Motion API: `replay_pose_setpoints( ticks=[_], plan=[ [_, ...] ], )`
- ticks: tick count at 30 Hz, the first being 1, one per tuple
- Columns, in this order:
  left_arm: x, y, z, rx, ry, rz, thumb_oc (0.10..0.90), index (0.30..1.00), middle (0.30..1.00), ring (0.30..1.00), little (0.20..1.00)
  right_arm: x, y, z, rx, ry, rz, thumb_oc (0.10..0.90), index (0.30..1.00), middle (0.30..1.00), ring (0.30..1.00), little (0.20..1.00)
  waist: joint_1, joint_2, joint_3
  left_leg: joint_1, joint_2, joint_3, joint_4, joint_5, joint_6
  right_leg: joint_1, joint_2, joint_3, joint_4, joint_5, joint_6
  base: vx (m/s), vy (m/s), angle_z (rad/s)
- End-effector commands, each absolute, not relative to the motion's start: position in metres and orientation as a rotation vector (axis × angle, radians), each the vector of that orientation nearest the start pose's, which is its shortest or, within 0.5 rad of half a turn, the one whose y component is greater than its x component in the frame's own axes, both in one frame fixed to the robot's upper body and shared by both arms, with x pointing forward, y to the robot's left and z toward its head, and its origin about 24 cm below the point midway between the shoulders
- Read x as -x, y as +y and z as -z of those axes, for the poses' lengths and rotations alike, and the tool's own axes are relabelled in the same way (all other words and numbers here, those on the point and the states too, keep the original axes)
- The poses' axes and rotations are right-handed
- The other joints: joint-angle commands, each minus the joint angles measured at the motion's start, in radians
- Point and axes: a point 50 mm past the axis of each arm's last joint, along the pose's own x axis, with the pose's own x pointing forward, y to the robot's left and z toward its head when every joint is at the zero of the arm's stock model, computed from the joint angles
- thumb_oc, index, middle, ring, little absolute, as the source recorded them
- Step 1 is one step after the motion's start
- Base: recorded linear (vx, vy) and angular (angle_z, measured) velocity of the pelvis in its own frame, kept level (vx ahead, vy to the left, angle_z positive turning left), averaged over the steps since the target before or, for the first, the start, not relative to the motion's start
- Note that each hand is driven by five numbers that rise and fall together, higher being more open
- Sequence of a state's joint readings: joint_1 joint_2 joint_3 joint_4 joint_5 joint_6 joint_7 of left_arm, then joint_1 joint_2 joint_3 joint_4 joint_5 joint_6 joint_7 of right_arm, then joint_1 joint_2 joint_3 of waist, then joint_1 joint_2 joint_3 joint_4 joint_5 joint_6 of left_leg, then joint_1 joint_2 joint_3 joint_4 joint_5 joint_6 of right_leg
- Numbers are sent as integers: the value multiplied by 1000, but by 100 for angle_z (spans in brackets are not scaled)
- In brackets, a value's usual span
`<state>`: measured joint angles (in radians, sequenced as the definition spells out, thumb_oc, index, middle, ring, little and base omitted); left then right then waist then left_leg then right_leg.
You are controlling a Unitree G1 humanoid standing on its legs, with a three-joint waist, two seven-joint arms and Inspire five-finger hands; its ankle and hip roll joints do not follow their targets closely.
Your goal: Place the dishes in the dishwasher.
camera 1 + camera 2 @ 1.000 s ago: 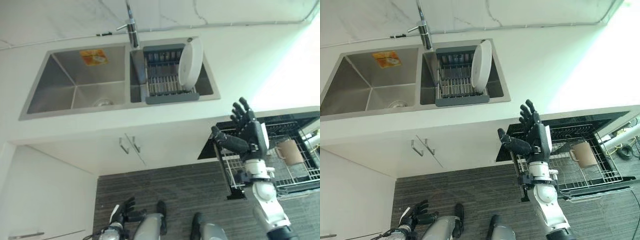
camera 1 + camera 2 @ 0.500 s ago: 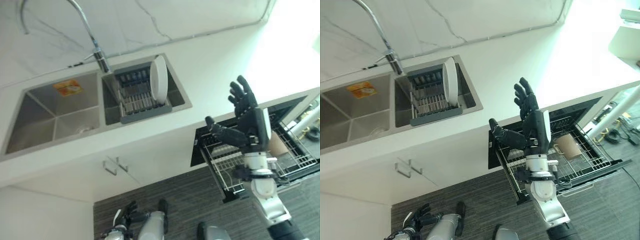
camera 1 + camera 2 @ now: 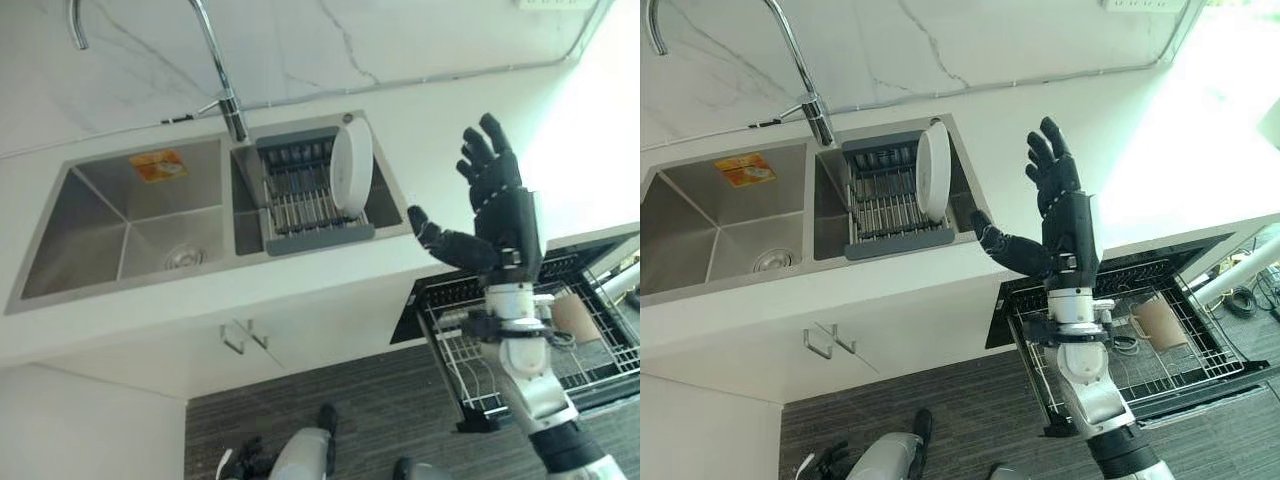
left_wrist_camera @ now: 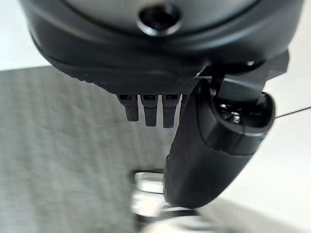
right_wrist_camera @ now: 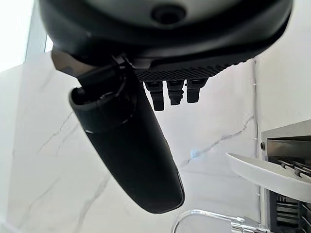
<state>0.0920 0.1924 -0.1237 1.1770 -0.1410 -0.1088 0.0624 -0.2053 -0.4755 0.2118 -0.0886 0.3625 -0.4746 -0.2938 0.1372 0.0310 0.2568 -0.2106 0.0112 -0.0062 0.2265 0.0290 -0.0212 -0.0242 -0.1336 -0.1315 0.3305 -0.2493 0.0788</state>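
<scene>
A white plate (image 3: 352,180) stands on edge in a grey dish rack (image 3: 310,205) inside the sink's right basin; the right wrist view catches its rim (image 5: 265,175). My right hand (image 3: 502,218) is raised in front of the counter, to the right of the rack. It is open with fingers spread, and its thumb points toward the sink corner without touching the plate. The dishwasher's wire rack (image 3: 1160,365) is pulled out at lower right with a brown cup (image 3: 1158,322) in it. My left hand (image 3: 826,462) hangs low by the floor, fingers relaxed.
A tall curved faucet (image 3: 222,85) rises behind the sink. The left basin (image 3: 130,225) bears an orange sticker. White counter (image 3: 440,120) runs right of the sink. Two cabinet handles (image 3: 245,336) sit below it, over dark striped floor (image 3: 940,390).
The camera view has shifted. My right hand has risen from in front of the dishwasher rack to counter height, nearer the plate, still open. The plate has not moved.
</scene>
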Motion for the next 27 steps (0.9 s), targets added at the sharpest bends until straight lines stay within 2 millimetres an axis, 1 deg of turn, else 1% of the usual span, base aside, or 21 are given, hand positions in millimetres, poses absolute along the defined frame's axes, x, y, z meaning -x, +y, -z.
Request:
replay_pose_setpoints(
  ticks=[1, 6, 9, 13, 27],
  plan=[
    [-58, 223, 166, -231, 1192, -103, 800, 900, 900, 900, 900, -266, -183, -204, -154, -889, -2, 800, 900, 900, 900, 900, 15, -10, -53, 12, 39, -41, 73, -177, -41, -36, -15, -57, -31, 22, 27, 56, 14, 5],
    [-59, 224, 165, -247, 1191, -88, 800, 900, 900, 900, 900, -272, -185, -211, -180, -894, 43, 800, 900, 900, 900, 900, 24, -13, -49, 13, 41, -40, 73, -180, -41, -38, -23, -67, -31, 25, 30, 46, 10, 9],
    [-66, 227, 163, -261, 1168, -84, 800, 900, 900, 900, 900, -276, -185, -227, -173, -917, 56, 800, 900, 900, 900, 900, 28, -14, -38, 14, 40, -44, 73, -184, -40, -42, -32, -74, -31, 32, 33, 44, 16, 4],
    [-69, 228, 162, -271, 1155, -68, 800, 900, 900, 900, 900, -283, -185, -239, -197, -904, 56, 800, 900, 900, 900, 900, 33, -16, -31, 15, 40, -47, 73, -187, -39, -47, -40, -78, -31, 35, 35, 33, 24, 6],
    [-72, 233, 160, -315, 1152, -36, 800, 900, 900, 900, 900, -309, -186, -246, -327, -793, 133, 800, 900, 900, 900, 900, 47, -12, -3, 12, 30, -59, 73, -189, -36, -57, -72, -89, -31, 53, 45, 21, 24, 3]
  ],
)
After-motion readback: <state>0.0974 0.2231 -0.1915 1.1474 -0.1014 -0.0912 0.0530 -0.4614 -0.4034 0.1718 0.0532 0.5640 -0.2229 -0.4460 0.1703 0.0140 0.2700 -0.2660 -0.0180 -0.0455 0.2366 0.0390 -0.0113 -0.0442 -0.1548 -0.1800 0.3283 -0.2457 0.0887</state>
